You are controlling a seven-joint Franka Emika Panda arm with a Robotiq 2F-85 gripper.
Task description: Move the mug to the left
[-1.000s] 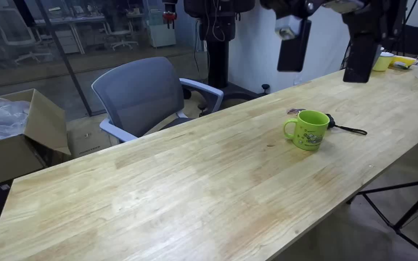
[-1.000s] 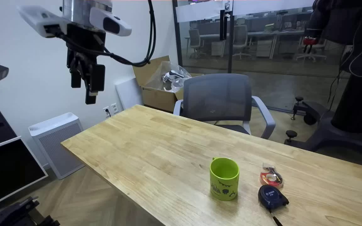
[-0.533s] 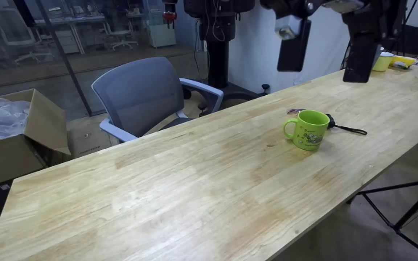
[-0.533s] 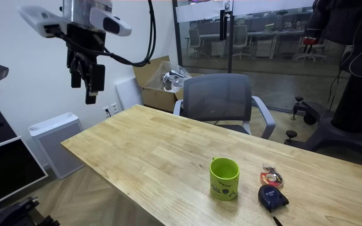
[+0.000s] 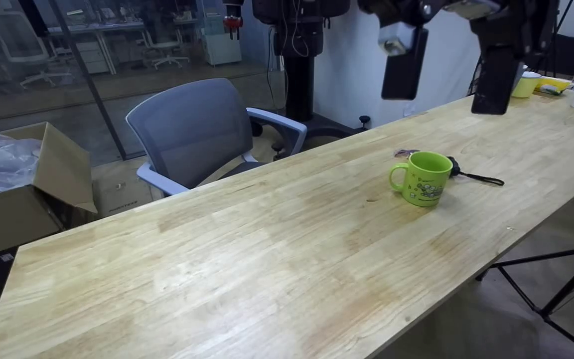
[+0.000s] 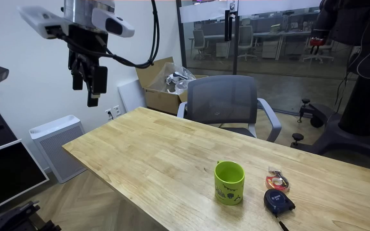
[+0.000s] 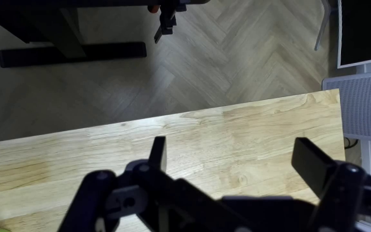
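No lower, mug [image 6: 229,184] outside jaws.

Tabletop [image 5: 182,279] glare, dim floor [image 7: 198,71], blurred hand [image 7: 230,153]

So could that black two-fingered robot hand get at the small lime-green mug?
Probably yes, after travelling across and down: the black two-fingered gripper hangs open, and the small lime-green mug stands upright with nothing visible over it.
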